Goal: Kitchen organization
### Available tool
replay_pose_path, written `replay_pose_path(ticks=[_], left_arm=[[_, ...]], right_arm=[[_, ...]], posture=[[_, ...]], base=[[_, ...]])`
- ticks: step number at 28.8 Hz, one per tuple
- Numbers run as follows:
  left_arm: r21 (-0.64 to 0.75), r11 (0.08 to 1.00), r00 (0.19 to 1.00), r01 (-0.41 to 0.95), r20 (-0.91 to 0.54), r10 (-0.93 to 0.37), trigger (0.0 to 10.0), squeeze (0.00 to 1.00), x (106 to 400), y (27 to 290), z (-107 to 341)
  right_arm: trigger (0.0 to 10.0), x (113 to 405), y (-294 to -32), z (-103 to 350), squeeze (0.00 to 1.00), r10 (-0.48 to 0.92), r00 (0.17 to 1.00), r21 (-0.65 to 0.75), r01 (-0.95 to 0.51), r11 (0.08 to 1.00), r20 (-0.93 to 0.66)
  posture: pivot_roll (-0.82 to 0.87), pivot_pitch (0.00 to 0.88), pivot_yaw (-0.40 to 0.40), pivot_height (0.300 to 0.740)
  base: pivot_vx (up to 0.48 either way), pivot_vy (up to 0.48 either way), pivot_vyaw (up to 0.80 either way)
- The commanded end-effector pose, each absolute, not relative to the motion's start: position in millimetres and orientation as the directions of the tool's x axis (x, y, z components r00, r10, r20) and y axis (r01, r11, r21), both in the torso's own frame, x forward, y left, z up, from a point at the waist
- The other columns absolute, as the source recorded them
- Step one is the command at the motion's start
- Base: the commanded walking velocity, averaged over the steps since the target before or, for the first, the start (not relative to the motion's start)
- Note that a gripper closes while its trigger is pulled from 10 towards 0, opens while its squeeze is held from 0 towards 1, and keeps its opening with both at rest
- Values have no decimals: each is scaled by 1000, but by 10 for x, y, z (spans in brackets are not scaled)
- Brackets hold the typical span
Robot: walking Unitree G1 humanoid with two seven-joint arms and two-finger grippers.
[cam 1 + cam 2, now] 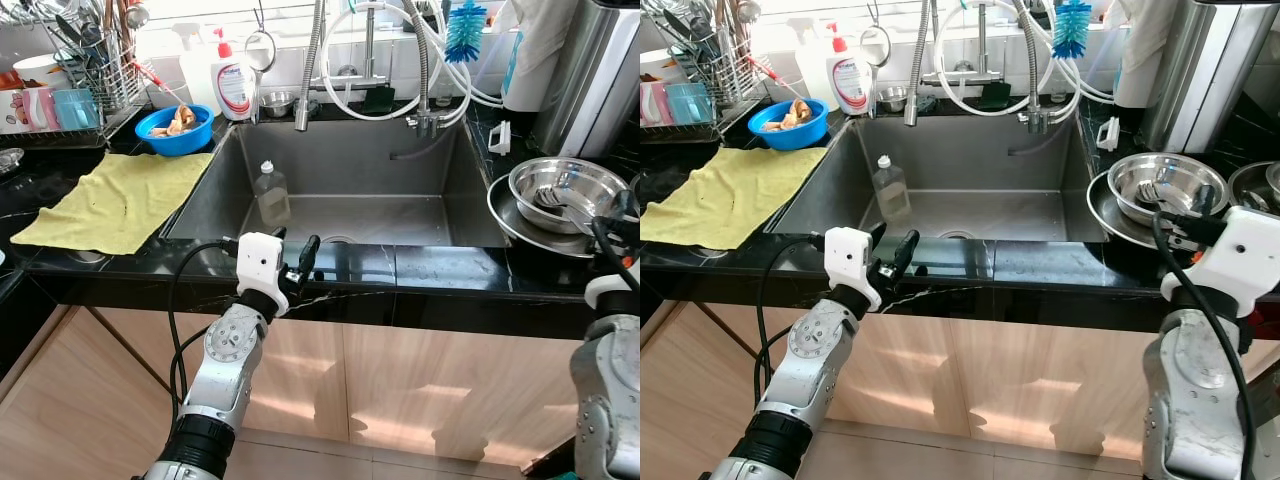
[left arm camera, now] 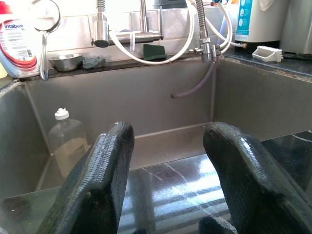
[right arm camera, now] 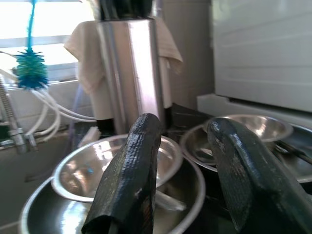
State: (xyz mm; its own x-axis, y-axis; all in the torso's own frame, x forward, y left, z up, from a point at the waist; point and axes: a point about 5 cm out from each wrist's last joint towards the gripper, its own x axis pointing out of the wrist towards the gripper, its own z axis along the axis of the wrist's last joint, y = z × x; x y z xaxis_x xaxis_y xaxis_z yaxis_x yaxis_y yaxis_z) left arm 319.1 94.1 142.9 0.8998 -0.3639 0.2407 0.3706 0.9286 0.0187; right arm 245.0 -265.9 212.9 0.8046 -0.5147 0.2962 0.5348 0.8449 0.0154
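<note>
At the far left of the black stone counter stands a wire dish rack (image 1: 85, 85) with cups and utensils. In front of it a yellow cloth (image 1: 120, 200) lies flat, and behind the cloth is a round blue plastic bowl (image 1: 175, 128) with some food scraps, next to a white soap bottle with red label (image 1: 235, 88).

The left gripper (image 1: 296, 262) hovers over the front edge of the counter, just before the steel sink (image 1: 460, 190). Its two black fingers are spread apart and hold nothing. In the left wrist view the clear plastic bottle with white cap (image 2: 67, 141) stands upright in the sink, beyond the fingers and toward the robot's left. Its long axis is vertical, so I judge a side grasp around the body is suitable. The left arm is clearly nearer to it. The sink walls are close on the bottle's left side, but the basin around it is otherwise free, and the hanging hoses (image 1: 400, 70) stay further back.

On the right, the right gripper (image 3: 187, 161) is near a stack of shiny steel bowls (image 1: 565, 190) on the counter. Its fingers are also spread and empty. A tall steel container (image 1: 590, 70) stands behind, which limits room there.
</note>
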Motion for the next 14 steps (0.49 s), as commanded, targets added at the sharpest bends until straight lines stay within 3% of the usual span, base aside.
replay_pose_path(ticks=[1,4,12,13,14], left_arm=[[25,933,904,359,240,-354,10000,0,3199,980,1444],[26,932,903,360,242,-356,10000,0,3204,978,1451],[27,932,902,360,243,-356,10000,0,3208,981,1458],[28,932,902,360,243,-356,10000,0,3208,981,1459],[27,932,902,360,244,-356,10000,0,3208,981,1461]], right_arm=[[10000,2449,-2685,2098,0,-527,803,40,539,842,278],[10000,2447,-2710,2044,0,-554,797,100,547,831,241],[10000,2461,-2682,2013,0,-535,812,107,526,844,231],[10000,2466,-2675,2004,47,-529,817,109,519,848,228],[10000,2471,-2668,1999,596,-522,822,115,509,853,227]], posture=[[-162,0,95,740],[-159,0,98,740],[-158,0,99,740],[-158,0,99,740],[-157,0,98,740]], base=[[0,0,0],[0,0,0],[0,0,0],[0,0,0],[0,0,0]])
